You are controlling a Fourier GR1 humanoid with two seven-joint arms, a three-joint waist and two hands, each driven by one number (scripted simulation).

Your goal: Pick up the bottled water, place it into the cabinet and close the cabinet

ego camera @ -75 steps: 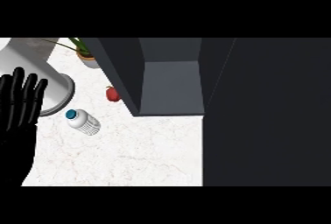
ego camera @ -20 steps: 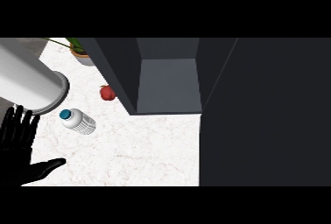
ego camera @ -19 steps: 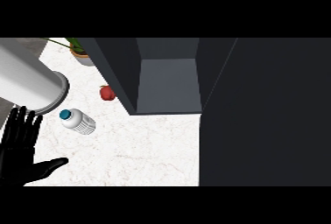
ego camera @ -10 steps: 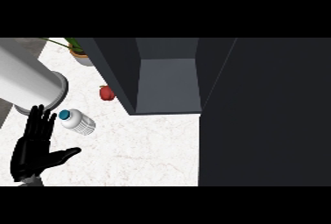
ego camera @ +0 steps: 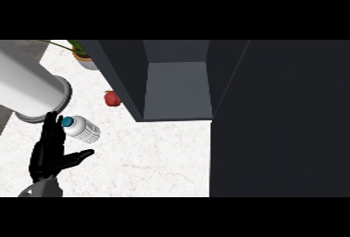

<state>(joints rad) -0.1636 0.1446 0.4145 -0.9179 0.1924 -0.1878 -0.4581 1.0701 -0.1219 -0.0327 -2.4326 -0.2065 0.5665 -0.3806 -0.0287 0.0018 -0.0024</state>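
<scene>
Black left robot hand [ego camera: 49, 155], fingers close together, now nearer the bottled water [ego camera: 80, 129] than before.

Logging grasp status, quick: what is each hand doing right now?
Left hand: open, beside the white water bottle with blue cap, holding nothing.
Right hand: not in view.

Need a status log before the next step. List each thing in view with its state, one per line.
bottled water: standing upright on the counter, cap on, not held
cabinet: open, nothing visible inside
left hand: open, fingers straight, beside the bottle's cap
red fruit: resting beside the cabinet
</scene>
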